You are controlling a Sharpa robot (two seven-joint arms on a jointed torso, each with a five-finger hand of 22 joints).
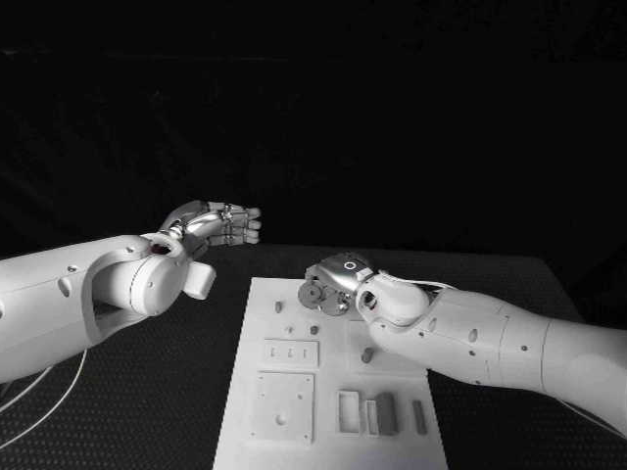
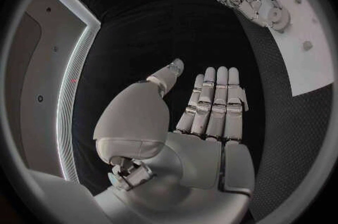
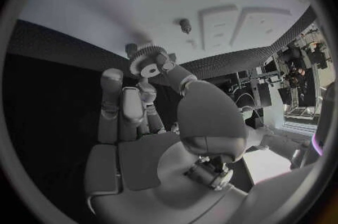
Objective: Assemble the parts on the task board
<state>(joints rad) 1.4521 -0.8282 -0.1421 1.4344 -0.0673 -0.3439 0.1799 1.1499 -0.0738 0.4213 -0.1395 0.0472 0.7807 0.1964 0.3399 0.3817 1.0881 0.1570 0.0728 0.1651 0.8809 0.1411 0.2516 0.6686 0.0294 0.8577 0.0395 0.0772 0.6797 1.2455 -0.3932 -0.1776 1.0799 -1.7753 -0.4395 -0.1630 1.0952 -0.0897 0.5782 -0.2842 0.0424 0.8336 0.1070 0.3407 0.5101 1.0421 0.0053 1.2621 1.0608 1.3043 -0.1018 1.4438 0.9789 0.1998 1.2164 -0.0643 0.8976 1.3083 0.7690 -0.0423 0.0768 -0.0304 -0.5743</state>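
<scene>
I see the right hand [image 3: 151,117] pinching a gear [image 3: 146,62] just above the task board [image 1: 328,392], near its far end. Left hand [image 2: 204,117] hovers off-board, fingers straight, together, holding nothing. No legible markings.

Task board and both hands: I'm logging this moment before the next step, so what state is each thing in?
Left hand: raised off the board, fingers straight together, holding nothing.
Right hand: over the board, pinching a gear.
Gear: held at the fingertips, above the board, not seated.
Task board: flat on the table, pegs standing near its far end, rectangular parts lying at the near end.
</scene>
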